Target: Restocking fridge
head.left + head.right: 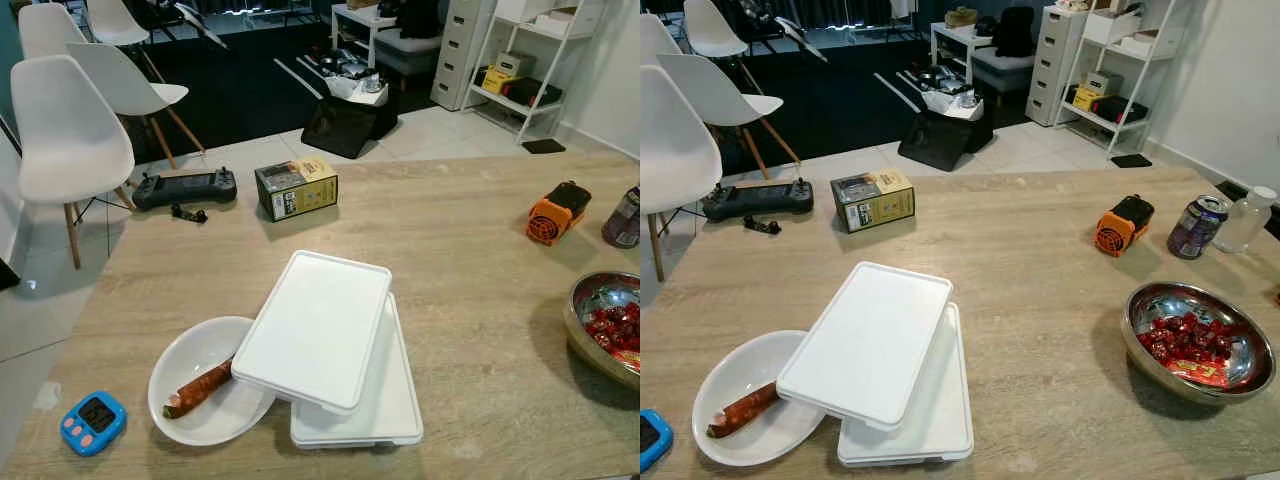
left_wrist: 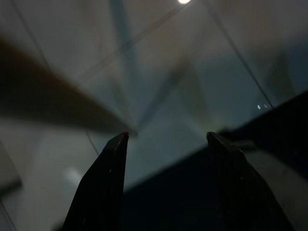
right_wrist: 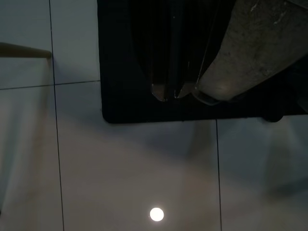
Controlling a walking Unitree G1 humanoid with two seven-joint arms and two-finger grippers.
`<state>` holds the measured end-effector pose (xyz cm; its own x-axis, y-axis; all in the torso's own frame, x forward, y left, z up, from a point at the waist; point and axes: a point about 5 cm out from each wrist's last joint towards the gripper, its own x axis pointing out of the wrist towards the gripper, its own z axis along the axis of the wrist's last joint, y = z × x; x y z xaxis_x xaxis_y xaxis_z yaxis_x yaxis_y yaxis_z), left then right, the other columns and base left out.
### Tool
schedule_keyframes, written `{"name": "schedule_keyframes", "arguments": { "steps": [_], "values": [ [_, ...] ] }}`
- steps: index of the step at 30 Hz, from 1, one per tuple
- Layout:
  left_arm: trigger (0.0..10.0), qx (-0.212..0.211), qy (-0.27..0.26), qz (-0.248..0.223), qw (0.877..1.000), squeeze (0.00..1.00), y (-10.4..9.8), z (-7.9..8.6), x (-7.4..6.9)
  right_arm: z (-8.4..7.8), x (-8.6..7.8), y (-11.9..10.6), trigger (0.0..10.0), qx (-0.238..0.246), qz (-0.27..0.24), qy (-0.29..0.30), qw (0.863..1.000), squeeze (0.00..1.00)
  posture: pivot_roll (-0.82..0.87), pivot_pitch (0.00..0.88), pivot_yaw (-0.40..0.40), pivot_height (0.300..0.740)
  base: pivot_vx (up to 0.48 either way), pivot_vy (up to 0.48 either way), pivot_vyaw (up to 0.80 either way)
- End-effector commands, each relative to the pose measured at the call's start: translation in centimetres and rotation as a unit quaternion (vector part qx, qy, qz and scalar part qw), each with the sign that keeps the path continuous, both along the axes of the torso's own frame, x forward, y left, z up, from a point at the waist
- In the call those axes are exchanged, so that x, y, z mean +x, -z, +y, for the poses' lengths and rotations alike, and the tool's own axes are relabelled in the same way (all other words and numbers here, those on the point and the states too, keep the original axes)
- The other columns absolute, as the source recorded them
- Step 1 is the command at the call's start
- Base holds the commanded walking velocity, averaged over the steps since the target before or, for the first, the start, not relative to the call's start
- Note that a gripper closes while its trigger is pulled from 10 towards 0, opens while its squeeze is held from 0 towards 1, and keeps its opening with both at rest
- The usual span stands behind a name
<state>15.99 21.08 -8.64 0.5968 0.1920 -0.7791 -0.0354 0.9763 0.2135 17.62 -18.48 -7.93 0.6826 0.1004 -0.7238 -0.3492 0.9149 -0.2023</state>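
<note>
The wooden table (image 1: pixel 1040 260) spread before the robot. On it lay the white lidded box (image 1: pixel 930 420), its lid (image 1: pixel 868 340) askew, with one corner overhanging the white bowl (image 1: pixel 735 385); box and lid ran lengthways away from the robot, tilted slightly rightward. Both arms hung below table level, so the box lay above and ahead of them, and on the robot's left, probably nearer the left arm. The left gripper (image 2: pixel 166 139) held its fingers apart over tiled floor; whether the right gripper's fingers were parted could not be told. The steel bowl (image 1: pixel 1200 345) held red pieces. The white bowl held one brown sausage (image 1: pixel 740 410).
</note>
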Motion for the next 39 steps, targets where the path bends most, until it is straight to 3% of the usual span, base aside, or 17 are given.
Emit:
{"name": "schedule_keyframes", "arguments": {
  "steps": [1, 5, 12, 15, 19, 39],
  "values": [
    [10.0, -0.014, -0.05, 0.025, 0.998, 0.0, 0.4, 1.1, -1.3, -0.2, -0.5, 0.3, 10.0, -0.004, 0.011, 0.005, 1.0, 0.0, -0.02, 0.072, 0.007, 0.74, 0.0, 0.0, 0.0],
    [10.0, -0.016, -0.062, 0.035, 0.997, 0.0, 0.5, 1.5, -1.6, -0.1, -0.3, 0.2, 10.0, -0.003, 0.01, 0.005, 1.0, 0.0, -0.01, 0.072, 0.007, 0.74, 0.0, 0.0, 0.0],
    [10.0, 0.017, 0.073, -0.003, 0.997, 0.0, -0.2, -0.3, 0.1, 0.1, 0.0, 0.1, 10.0, 0.0, 0.007, 0.006, 1.0, 0.0, -0.02, 0.07, 0.009, 0.74, 0.0, -0.137, 0.0],
    [10.0, 0.02, 0.089, -0.002, 0.996, 0.0, -0.2, -0.5, 0.3, 0.1, -0.2, 0.2, 10.0, -0.001, 0.009, 0.008, 1.0, 0.0, -0.02, 0.07, 0.009, 0.74, 0.0, -0.48, 0.0],
    [10.0, 0.012, 0.08, -0.001, 0.997, 0.0, -0.2, -0.5, 0.2, -0.1, -0.5, 0.3, 10.0, -0.002, 0.012, 0.009, 1.0, 0.0, -0.02, 0.071, 0.009, 0.74, 0.0, -0.48, 0.0],
    [10.0, 0.01, 0.035, -0.008, 0.999, 0.0, -0.2, 0.3, -0.2, -0.1, -0.5, 0.3, 10.0, -0.004, 0.015, 0.006, 1.0, 0.0, -0.02, 0.072, 0.003, 0.74, 0.0, 0.0, 0.0]
  ]
}}
